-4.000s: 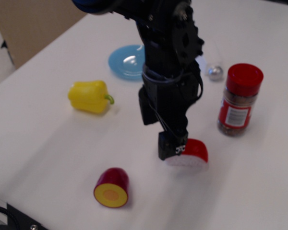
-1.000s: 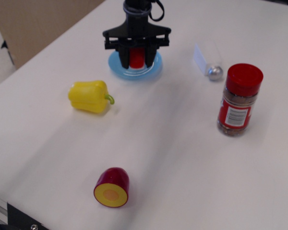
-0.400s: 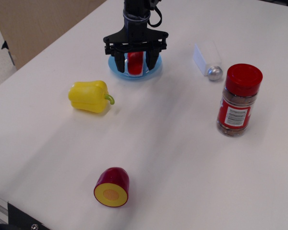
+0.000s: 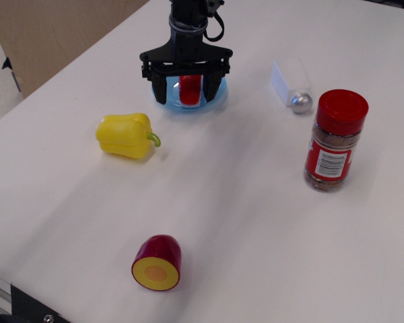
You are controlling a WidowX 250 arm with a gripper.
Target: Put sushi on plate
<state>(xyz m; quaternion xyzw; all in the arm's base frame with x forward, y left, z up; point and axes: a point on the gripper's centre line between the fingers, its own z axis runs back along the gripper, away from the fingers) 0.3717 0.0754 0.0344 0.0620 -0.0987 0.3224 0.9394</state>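
Nearly done, we judge: our gripper (image 4: 186, 89) hangs over the plate (image 4: 218, 97) with its two fingers spread wide, one to each side of the sushi (image 4: 190, 89), and a clear gap shows between each finger and the red piece. We grip nothing now. The sushi sits on the light blue plate, red top showing, inside the rim as far as we can tell, though the fingers and the crossbar above hide part of the plate and the base of the piece.

What is left, by our reckoning, is only to lift the arm straight up and away without brushing the sushi or nudging the plate; a sideways pull could drag either one.

Moving outward, the plate holds the sushi and nothing else that we can see. Near the plate on the table (image 4: 242, 202) lies a yellow pepper (image 4: 126, 135). A clear shaker with a silver cap (image 4: 292, 84) lies on its side across from it, and just beside that stands a spice jar (image 4: 334, 140) with its red lid on and dark contents inside. A dark red cylinder with a yellow cut face (image 4: 157, 263) rests well apart, near the table's front edge.
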